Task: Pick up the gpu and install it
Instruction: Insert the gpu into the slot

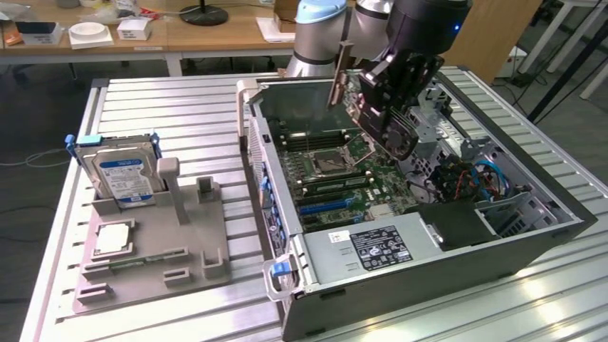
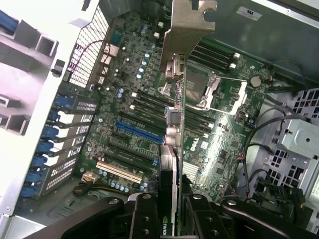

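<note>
Gpu [image 2: 168, 169] held edge-on, dark board upright between the two black fingers [image 2: 144, 219] of the gripper [image 2: 172, 214], jaws clenched on both faces of the card. Grasp taken well away from the silver bracket [image 2: 187, 30], probably to leave the bracket and the connector edge free for seating.

Beyond the card, motherboard [image 2: 219, 134] lying flat on the floor of the computer case [image 1: 285, 235], with blue slot [image 2: 139, 132] and cream slot [image 2: 119, 172] off to one side of the card. Processor socket [image 2: 219, 92] on the other side. Card hanging above the board, apart from it and, as far as can be judged, not yet seated in any slot. Lining-up of card with slot not readable from these angles.

Case laid on its side on the ribbed metal tabletop [image 1: 171, 100], open face upward, evidently to give access from above. Power supply [image 1: 380, 246] at the near end of the case.

At the exterior view's left, well apart from the case, grey fixture [image 1: 152, 263] with a hard drive [image 1: 119, 174] standing upright in it, presumably a parts rack for presenting components to the gripper.

Farthest back, arm [image 1: 323, 21] posed behind the far wall of the case, wrist bent over the opening, gripper pointed downward at a slight tilt, card leaning with it.
</note>
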Motion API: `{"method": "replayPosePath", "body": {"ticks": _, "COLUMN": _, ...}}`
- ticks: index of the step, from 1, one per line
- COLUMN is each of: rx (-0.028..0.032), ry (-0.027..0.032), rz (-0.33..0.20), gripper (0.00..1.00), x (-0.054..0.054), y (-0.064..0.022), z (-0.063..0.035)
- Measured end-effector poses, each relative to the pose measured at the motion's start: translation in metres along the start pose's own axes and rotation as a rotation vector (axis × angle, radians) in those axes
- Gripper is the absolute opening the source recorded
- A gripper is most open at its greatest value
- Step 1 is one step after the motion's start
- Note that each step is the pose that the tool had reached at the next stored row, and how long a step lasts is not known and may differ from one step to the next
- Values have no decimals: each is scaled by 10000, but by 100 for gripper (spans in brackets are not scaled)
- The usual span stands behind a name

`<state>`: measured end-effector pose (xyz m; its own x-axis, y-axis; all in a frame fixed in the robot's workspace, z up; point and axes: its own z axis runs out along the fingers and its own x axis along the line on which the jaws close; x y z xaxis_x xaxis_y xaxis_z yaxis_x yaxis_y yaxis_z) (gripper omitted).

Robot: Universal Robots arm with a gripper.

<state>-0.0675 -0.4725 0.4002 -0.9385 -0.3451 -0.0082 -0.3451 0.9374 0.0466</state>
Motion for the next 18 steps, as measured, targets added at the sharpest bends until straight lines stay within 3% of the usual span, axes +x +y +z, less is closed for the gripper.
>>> {"method": "replayPosePath", "body": {"ticks": 18, "rx": -9, "ry": 54, "rz": -1142, "gripper": 27, "x": 0, "y": 0, "z": 2}}
